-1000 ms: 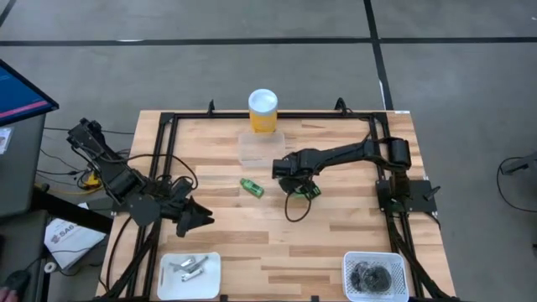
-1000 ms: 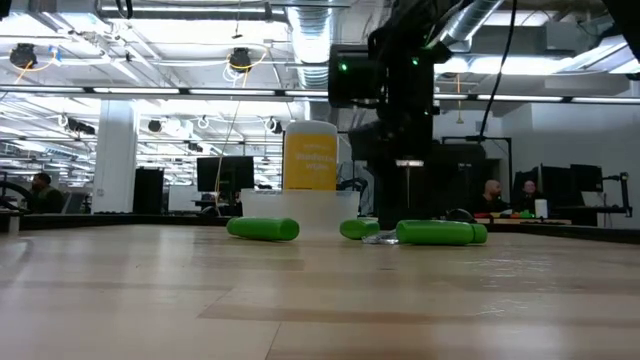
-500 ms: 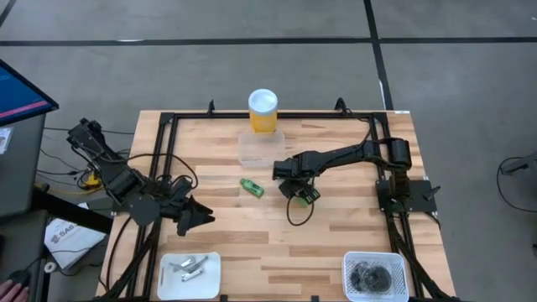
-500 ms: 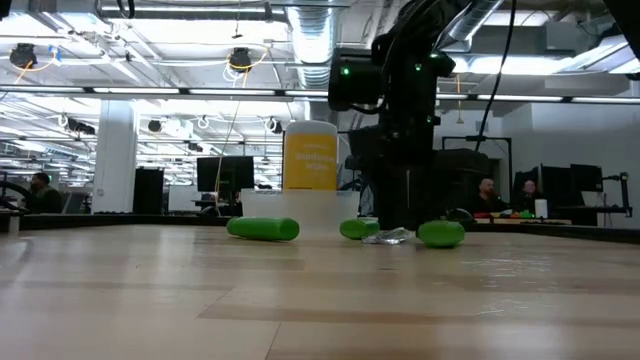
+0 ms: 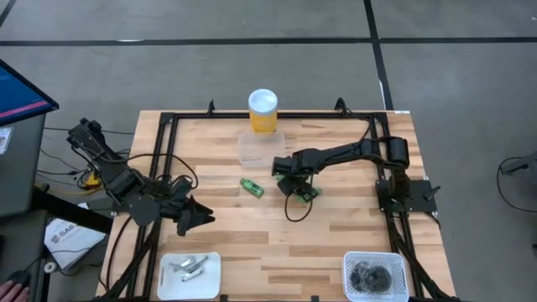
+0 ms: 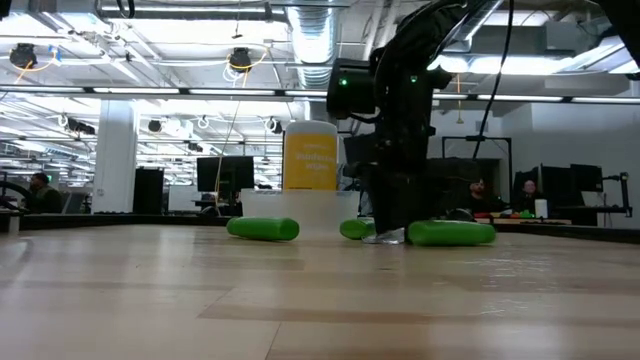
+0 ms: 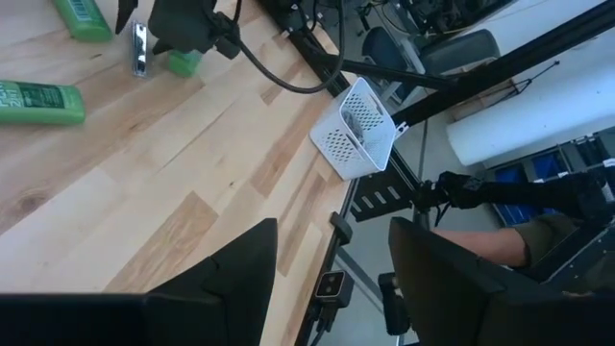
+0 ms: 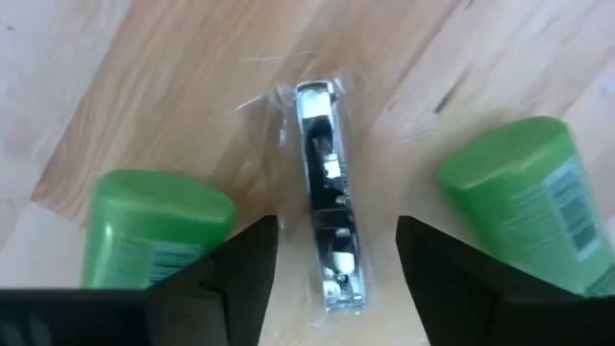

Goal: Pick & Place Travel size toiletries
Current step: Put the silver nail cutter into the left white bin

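Wooden tabletop: right gripper is down over a wrapped metal clip, fingers parted and empty, straddling it. Clip's long axis runs straight ahead between the fingers, a green tube on either side. Left gripper waits well apart, open.

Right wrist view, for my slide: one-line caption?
Right hand open over a wrapped metal clipper between two green tubes.

Open-plan lab: exposed ducts, monitors, seated people.
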### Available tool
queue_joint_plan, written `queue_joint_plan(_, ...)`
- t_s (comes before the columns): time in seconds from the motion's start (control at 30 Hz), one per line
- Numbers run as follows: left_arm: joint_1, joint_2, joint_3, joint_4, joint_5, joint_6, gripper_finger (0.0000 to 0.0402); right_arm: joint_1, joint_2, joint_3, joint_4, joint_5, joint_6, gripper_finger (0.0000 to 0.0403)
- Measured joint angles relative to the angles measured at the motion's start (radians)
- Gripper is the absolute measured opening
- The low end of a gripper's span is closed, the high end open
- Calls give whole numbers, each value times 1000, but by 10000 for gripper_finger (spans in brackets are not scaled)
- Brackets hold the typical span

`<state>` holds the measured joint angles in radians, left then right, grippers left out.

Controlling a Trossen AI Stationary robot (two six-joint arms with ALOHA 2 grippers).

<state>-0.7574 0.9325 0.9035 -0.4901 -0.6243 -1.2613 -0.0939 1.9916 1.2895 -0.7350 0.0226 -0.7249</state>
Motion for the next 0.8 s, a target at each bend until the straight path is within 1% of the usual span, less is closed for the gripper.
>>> queue_joint_plan(0.13,0,0,0,7,2,0,198,1,28,1,-25,-5,15,183)
queue_joint_plan(0.27,0,0,0,8,2,0,198,2,30,0,-32,-5,50,154)
queue_joint_plan(0.33,0,0,0,9,2,1,198,2,31,5,-42,-5,64,127)
queue_joint_plan(0.5,0,0,0,9,0,6,198,3,37,50,-88,-6,117,38)
queue_joint_plan(0.67,0,0,0,11,-19,9,198,1,31,124,-73,-39,194,35)
queue_joint_plan(0.8,0,0,0,21,-59,52,198,1,-6,202,-106,-50,264,41)
